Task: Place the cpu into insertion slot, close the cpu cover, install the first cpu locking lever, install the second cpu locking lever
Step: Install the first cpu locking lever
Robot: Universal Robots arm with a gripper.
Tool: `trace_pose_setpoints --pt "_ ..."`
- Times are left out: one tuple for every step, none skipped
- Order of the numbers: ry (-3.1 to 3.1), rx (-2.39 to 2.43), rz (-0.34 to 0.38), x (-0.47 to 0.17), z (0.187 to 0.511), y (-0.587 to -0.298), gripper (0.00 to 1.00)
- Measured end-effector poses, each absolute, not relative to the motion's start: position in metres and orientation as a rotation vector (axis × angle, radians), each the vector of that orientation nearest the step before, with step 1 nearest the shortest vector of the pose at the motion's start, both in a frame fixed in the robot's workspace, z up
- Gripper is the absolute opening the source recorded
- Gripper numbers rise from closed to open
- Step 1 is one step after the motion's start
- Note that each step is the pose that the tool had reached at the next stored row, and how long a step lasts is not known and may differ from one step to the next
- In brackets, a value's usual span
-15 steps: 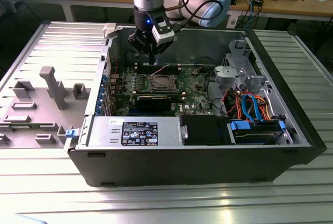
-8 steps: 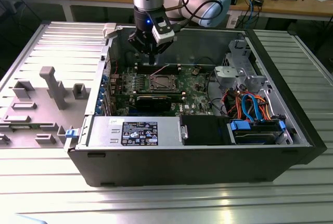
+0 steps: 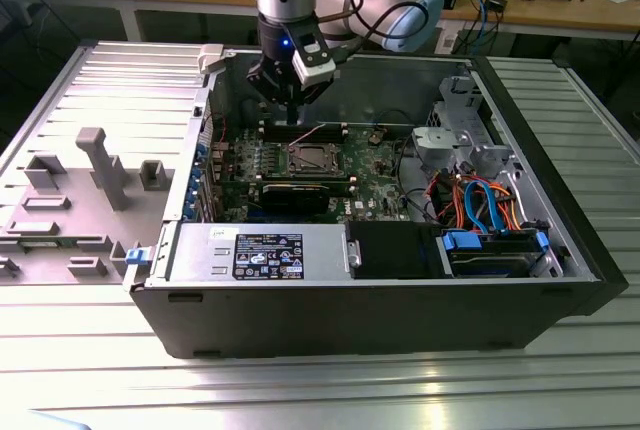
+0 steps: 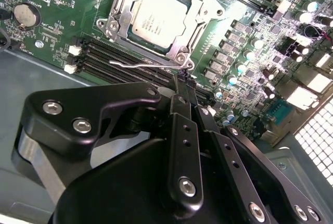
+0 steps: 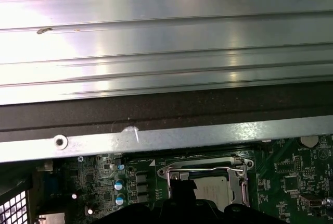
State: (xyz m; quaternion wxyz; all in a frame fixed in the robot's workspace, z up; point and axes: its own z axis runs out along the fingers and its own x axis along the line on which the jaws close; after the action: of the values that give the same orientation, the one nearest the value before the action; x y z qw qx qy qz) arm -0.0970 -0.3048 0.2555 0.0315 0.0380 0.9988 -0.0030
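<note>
The second wrist view shows us the cpu (image 4: 157, 16) already lying in the insertion slot (image 4: 136, 46), in the upper middle of the frame, with the cpu cover (image 4: 204, 6) closed flat around its silver top. So we judge the first two steps as done. A thin locking lever (image 4: 148, 65) stands raised, slanting away from the lower edge of the socket, and the gripper (image 4: 182, 86) has its fingers pressed together with the tips right at the lever's end — whether they touch it, we cannot tell. This lever is not yet latched, and the other lever we cannot judge. In the exterior view the gripper (image 3: 291, 110) hangs inside the open computer case (image 3: 400, 310), just above the socket, upper centre — the lever work seems to be in hand.
</note>
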Motion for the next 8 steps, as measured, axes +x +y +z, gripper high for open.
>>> trace_pose_setpoints --pt "3.076 0.117 -0.009 -0.0971 0.2553 -0.3048 0.11" --pt "3.076 0.116 -0.007 -0.097 0.2551 -0.3048 0.11" --pt "3.076 0.114 -0.004 -0.097 0.2549 -0.3048 0.11" --pt "3.077 0.109 0.001 -0.097 0.2548 -0.3048 0.11" --pt "3.077 0.104 0.004 -0.097 0.2546 -0.3047 0.11" --pt "3.077 0.095 0.004 -0.097 0.2542 -0.3047 0.11" --pt "3.078 0.073 0.004 -0.0969 0.2536 -0.3048 0.11" --pt "3.078 0.058 0.005 -0.0968 0.2533 -0.3048 0.11"
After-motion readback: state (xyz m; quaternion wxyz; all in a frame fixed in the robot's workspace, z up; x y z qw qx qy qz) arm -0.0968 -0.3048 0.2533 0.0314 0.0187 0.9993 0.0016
